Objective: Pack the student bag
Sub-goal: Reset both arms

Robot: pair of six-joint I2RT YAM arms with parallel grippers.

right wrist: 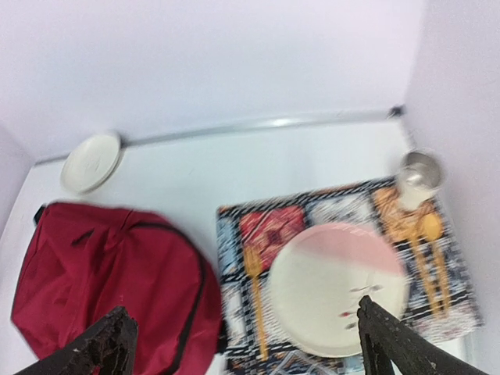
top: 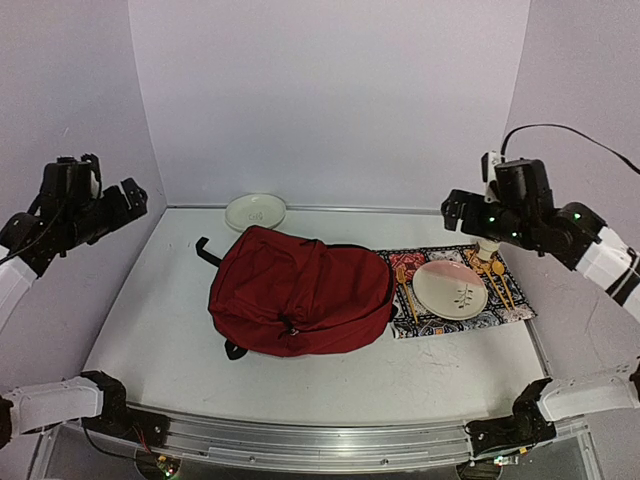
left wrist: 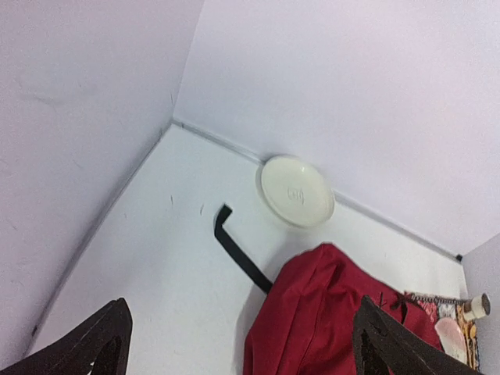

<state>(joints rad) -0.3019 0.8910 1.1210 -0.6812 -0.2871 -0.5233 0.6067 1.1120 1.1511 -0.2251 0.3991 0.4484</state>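
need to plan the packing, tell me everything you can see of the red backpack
The backpack is a large, dark red, soft fabric bag, lying flat and slumped near the middle of the white table. A black zip line curves round its top panel. It looks closed, with no lining showing. One black strap trails onto the table from its far left corner, and a black tab pokes out at the near edge. Its right edge reaches the patterned placemat; any overlap is unclear. Nothing lies on it.

Mid-table [top: 160,310]: student bag [top: 300,292], lying flat. Behind it, near the back wall: dish [top: 256,211]. Just right of the bag: placemat [top: 440,326] bearing a plate [top: 450,288], a fork [top: 408,295] left of the plate, utensils [top: 497,280] right of it, and a cup [right wrist: 418,176] at the mat's far right corner.
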